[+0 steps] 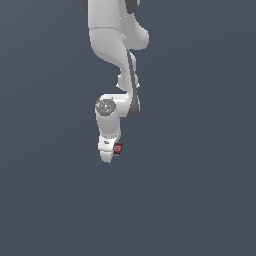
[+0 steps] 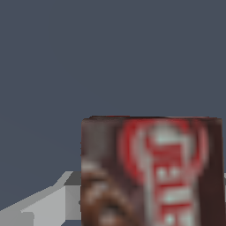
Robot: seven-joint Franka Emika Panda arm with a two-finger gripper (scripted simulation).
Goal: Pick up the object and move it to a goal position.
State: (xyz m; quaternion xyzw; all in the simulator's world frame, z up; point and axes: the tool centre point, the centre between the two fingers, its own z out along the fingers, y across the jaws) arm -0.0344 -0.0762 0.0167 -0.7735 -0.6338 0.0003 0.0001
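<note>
Wrist view: blurred box (image 2: 150, 172) cut off below, apparently between hardly visible jaws.

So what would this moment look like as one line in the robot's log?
gripper: appears shut on box | box: at fingertips, red label facing wrist camera | finger: beside box | goal: no marker visible

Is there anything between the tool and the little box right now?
Nothing visible. The box sits right against the tool in the exterior view, and it fills the lower right part of the wrist view close up. No goal marker shows.
</note>
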